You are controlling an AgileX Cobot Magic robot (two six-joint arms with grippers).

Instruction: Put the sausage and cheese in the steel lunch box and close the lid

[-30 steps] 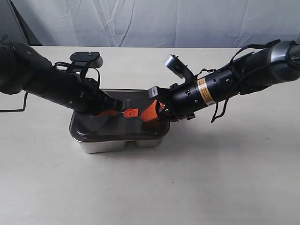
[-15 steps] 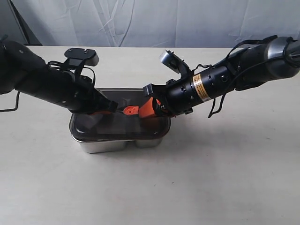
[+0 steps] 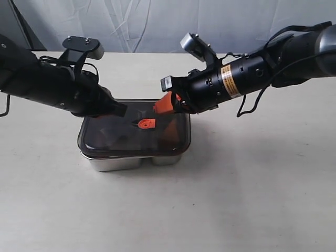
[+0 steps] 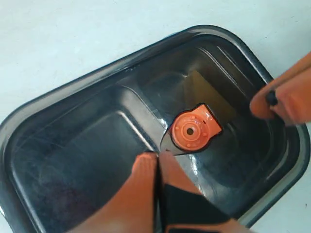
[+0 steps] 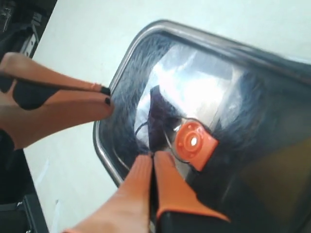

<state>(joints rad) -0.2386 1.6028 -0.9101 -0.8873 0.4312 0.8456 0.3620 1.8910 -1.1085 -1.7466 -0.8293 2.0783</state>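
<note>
Your lid point(image 3: 134, 134) covers the steel lunch box point(image 3: 115, 163); only the exterior view shows its steel walls. Wrist views show left gripper point(image 4: 158, 154) and right gripper point(image 5: 153, 155) pinched closed, empty.

Glossy smoky translucent plastic lid point(image 3: 134, 128) covers the shiny polished steel lunch box point(image 3: 121, 161) on a matt table point(image 3: 236, 199).

Left claw point(image 3: 124, 109), right claw point(image 3: 158, 106) crowding over lid point(image 3: 105, 139) — table point(image 3: 236, 199) open around
</note>
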